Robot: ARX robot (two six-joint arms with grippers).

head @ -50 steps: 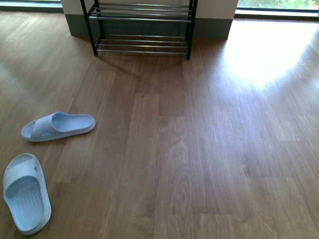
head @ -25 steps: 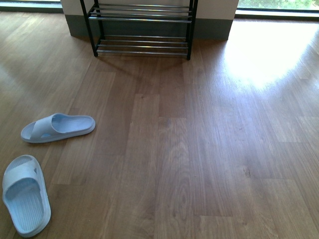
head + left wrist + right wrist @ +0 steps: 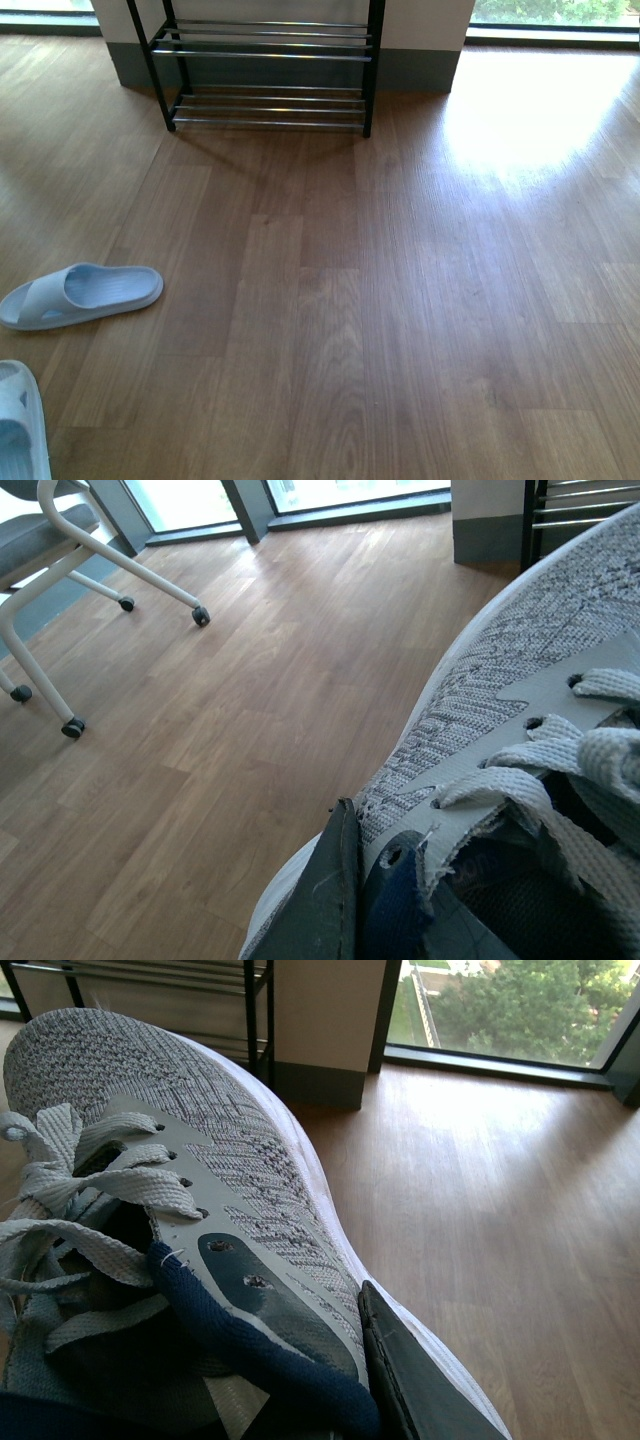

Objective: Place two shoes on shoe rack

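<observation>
Mid-carry, with left gripper (image 3: 365, 905) clamped on a grey knit white-laced sneaker (image 3: 520, 650) and right gripper (image 3: 355, 1360) on the matching grey knit sneaker (image 3: 150, 1070); next, closing on the black-framed, chrome-barred shoe rack (image 3: 265, 50) ahead against the wall, then setting both down.

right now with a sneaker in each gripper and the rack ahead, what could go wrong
1. Each grip looks thin: only one finger shows at the collar of the left sneaker, likewise on the right sneaker, so either might tilt or slip.
2. The shoe rack has thin bars with gaps; a sneaker set down badly could tip through.
3. A slipper lies on the floor, left of the way to the rack; the base may clip it.
</observation>
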